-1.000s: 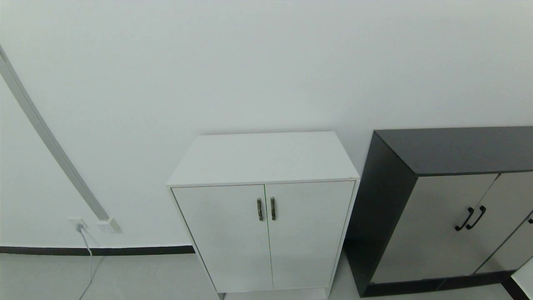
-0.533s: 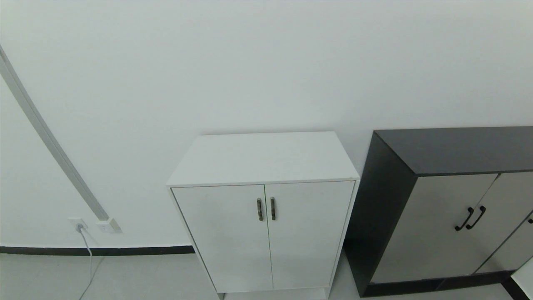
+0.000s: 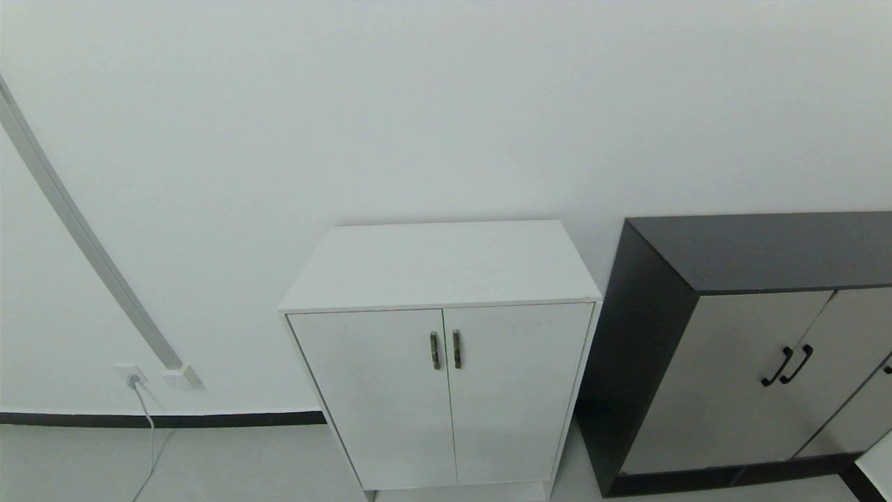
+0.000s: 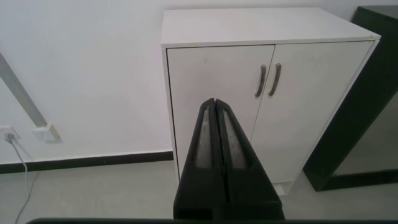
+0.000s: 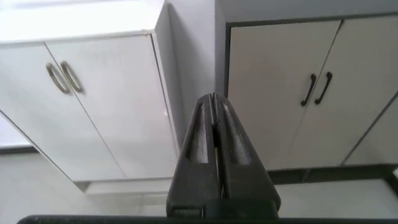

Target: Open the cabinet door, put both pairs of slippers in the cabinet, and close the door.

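Observation:
A white two-door cabinet stands against the wall, both doors shut, with two metal handles side by side at the centre seam. In the left wrist view my left gripper is shut and holds nothing, some way off in front of the cabinet's left door; the handles lie off to one side. My right gripper is also shut and holds nothing, facing the gap between the white cabinet and the dark one.
A black cabinet with grey doors and black handles stands just right of the white one. A wall socket with a plugged cable and a slanting cable duct are on the left wall. Grey floor lies in front.

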